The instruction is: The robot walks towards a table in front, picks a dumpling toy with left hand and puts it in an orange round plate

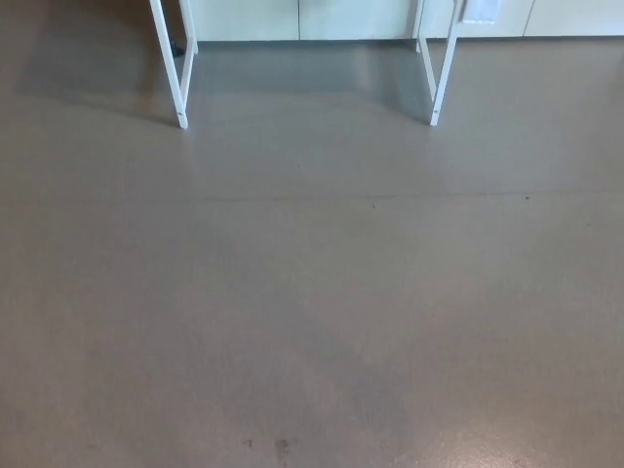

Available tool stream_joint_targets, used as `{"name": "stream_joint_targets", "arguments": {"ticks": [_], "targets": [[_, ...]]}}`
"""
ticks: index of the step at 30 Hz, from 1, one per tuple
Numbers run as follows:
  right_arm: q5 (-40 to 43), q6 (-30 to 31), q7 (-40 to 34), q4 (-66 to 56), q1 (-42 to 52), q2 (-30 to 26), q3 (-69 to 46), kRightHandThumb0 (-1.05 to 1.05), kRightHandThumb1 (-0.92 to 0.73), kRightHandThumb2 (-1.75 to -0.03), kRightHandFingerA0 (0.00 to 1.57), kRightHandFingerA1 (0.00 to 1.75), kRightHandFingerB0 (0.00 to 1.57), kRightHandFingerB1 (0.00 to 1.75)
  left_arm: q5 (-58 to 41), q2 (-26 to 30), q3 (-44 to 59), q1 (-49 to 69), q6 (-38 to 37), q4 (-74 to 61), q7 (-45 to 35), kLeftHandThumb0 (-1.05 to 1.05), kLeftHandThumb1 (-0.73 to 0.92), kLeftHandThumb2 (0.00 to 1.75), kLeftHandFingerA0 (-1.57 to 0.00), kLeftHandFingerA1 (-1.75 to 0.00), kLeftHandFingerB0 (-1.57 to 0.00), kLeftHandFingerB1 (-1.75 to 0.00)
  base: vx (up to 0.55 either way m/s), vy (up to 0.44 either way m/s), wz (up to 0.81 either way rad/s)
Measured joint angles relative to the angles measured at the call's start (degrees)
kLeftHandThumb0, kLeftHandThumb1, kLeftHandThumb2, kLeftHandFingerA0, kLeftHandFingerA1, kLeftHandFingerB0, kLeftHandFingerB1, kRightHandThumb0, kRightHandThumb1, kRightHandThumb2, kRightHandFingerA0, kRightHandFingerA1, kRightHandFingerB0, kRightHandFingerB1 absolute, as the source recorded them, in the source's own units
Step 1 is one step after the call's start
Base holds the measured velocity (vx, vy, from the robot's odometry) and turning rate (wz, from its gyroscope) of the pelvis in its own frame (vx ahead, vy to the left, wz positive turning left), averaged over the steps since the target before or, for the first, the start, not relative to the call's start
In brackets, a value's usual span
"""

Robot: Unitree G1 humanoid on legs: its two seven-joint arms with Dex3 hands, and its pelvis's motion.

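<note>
View: the head camera looks down on a wide stretch of grey-brown floor (312, 312), and that is almost the whole picture.
Bench: only its white legs show at the top edge, a left pair (181, 88) and a right pair (437, 88), feet planted on the floor; the top surface is cut off above the frame.
Behind the bench: pale cabinet fronts (292, 18) run along the back wall.
Floor marks: a thin seam (390, 199) crosses from side to side, and a couple of small dark scuffs (283, 447) sit near the bottom edge.
Left hand: nowhere in shot, so there's no telling how its fingers are set or whether it carries anything.
Right hand: the same story, out of the picture entirely.
Dumpling toy: not visible; going by the task it should be up on the bench top, which the camera does not reach.
Orange plate: not visible either, presumably up there too.
Step in hand: by my reading, the walk-up, with the bench well ahead and plenty of floor between.
Next move calls for: closing in squarely between the two leg pairs, stopping short of them, and getting the bench top into view before the left arm reaches.
</note>
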Motion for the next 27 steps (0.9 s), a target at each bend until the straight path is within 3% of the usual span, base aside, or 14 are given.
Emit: {"name": "stream_joint_targets", "arguments": {"ticks": [2,3,7,8,10,14,16,17,22,23,25,26,27], "targets": [[0.04,-1.78,-0.42,0.36,0.28,-0.06,-0.31,-0.33,-0.72,-0.63,0.89,0.51,0.36,0.33,0.00,0.12,0.07,0.00,-1.07,0.72,0.31,-0.12,0.65,1.02,-0.24,-1.75,0.00,-0.09,0.05,-0.025,0.17],[0.05,-2.34,-0.52,0.53,0.26,-0.01,-0.40,-0.32,-0.71,-0.61,0.89,0.51,0.34,0.32,-0.04,0.26,0.22,-0.11,-1.42,0.95,0.49,-0.14,0.63,1.11,-0.56,-1.22,0.00,-0.05,0.10,-0.033,0.10],[0.01,-3.50,-1.25,1.04,-0.32,-0.49,-0.50,-0.32,-0.71,-0.63,0.85,0.52,0.34,0.33,-0.06,0.07,0.30,-0.49,-2.85,1.30,0.89,-0.12,0.59,1.08,-0.60,-1.24,0.00,-0.09,0.02,-0.025,0.13],[0.02,-3.57,-1.37,1.13,-0.46,-0.59,-0.50,-0.33,-0.70,-0.62,0.84,0.52,0.34,0.33,-0.02,0.07,0.22,-0.35,-3.00,1.48,0.96,-0.10,0.63,1.03,-0.30,-1.75,0.00,-0.14,0.00,0.111,-0.06],[0.01,-3.89,-1.60,1.41,-0.68,-0.71,-0.48,-0.33,-0.68,-0.60,0.85,0.52,0.31,0.32,0.05,0.08,0.10,0.22,-3.36,2.13,1.24,-0.10,0.66,0.98,-0.38,-1.75,0.00,-0.11,0.04,0.188,-0.07],[-0.17,-3.88,-1.89,2.24,-0.61,-0.60,-0.17,-0.33,-0.68,-0.60,0.85,0.52,0.31,0.32,0.13,-0.11,-0.15,1.02,-3.41,2.93,1.77,-0.08,0.69,1.00,-0.37,-1.75,0.00,-0.10,0.10,0.308,-0.24],[-0.31,-3.87,-1.90,2.42,-0.50,-0.13,0.06,-0.33,-0.68,-0.60,0.85,0.52,0.31,0.32,0.18,-0.05,-0.26,0.90,-3.59,2.83,1.98,-0.08,0.64,1.08,-0.35,-1.75,0.00,-0.15,0.21,0.521,-0.35],[-0.45,-3.93,-1.89,2.59,-0.32,0.54,0.32,-0.33,-0.68,-0.60,0.85,0.52,0.31,0.32,0.23,0.64,-0.38,0.74,-3.90,2.76,2.83,0.03,0.61,1.18,-0.45,-1.75,0.00,-0.22,0.21,0.565,-0.29],[-0.53,-3.79,-1.92,3.19,0.64,0.72,0.40,-0.33,-0.68,-0.60,0.85,0.52,0.31,0.32,-0.31,-0.43,1.06,0.70,-4.93,2.66,4.49,0.03,0.61,1.18,-0.45,-1.75,0.00,-0.22,0.19,0.191,-0.13],[-0.55,-3.77,-1.92,3.24,0.72,0.72,0.42,-0.33,-0.68,-0.60,0.85,0.52,0.31,0.32,-0.49,-0.68,1.36,0.69,-5.20,2.66,4.70,0.60,0.92,1.05,-0.48,-1.48,0.00,-0.10,0.23,-0.007,0.09],[-0.56,-3.73,-1.92,3.26,0.80,0.71,0.41,-0.33,-0.68,-0.60,0.85,0.52,0.31,0.32,-0.71,-0.93,1.87,0.75,-5.54,2.70,5.00,0.60,0.92,1.05,-0.48,-1.48,0.00,-0.10,0.22,-0.079,0.12],[-0.56,-3.66,-1.93,3.32,0.69,0.70,0.40,-0.33,-0.68,-0.60,0.85,0.52,0.31,0.32,-1.08,-1.46,2.69,0.60,-5.87,2.47,5.12,0.71,0.92,1.01,-0.60,-1.21,0.00,-0.31,0.19,-0.115,0.10],[-0.57,-3.62,-1.94,3.34,0.59,0.71,0.40,-0.33,-0.68,-0.60,0.85,0.52,0.31,0.32,-1.38,-1.95,3.27,0.52,-6.18,2.31,5.19,0.71,0.92,1.01,-0.60,-1.21,0.00,-0.31,0.11,-0.142,0.28]]}}
